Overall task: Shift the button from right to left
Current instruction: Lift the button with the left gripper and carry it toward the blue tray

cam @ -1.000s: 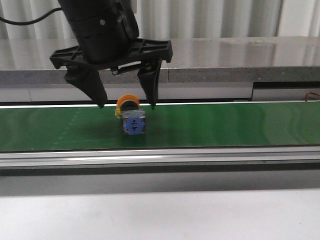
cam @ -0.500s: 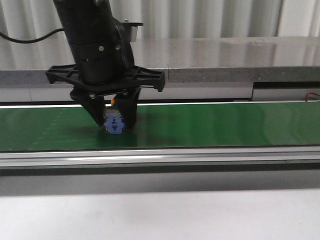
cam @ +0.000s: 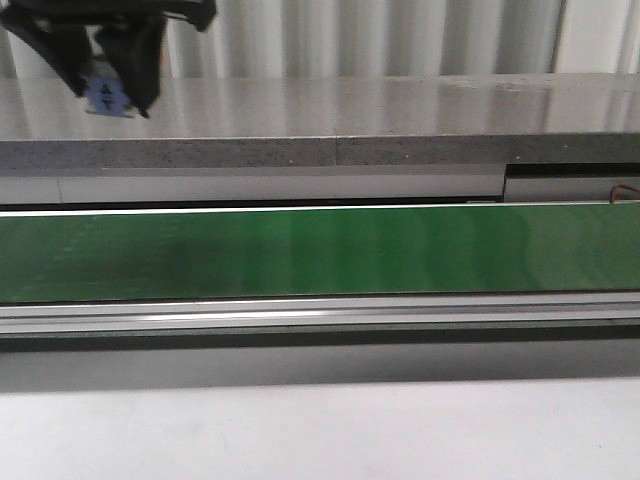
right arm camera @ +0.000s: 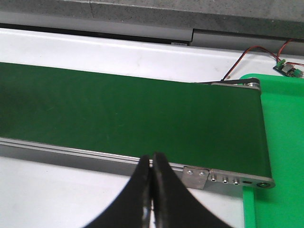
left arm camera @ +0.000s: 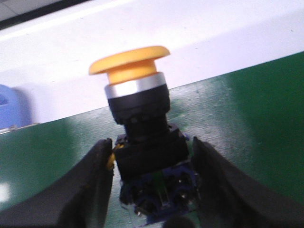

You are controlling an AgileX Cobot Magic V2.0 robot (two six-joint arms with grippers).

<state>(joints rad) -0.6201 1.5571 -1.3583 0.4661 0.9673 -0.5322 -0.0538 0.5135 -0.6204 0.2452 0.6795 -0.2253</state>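
My left gripper is at the top left of the front view, high above the green belt, shut on the button. In the left wrist view the button sits between my two black fingers, its yellow head pointing away and its blue-and-grey body deep in the jaws; the left gripper hangs over the belt's edge. My right gripper is shut and empty above the near rail of the belt; it does not show in the front view.
A grey ledge runs behind the belt. A metal rail runs along its near side. In the right wrist view a bright green surface lies past the belt's end, with red and black wires. A blue object sits beyond the belt.
My left gripper closed on the button on the belt, then rose and moved left with it to the top left corner of the front view.
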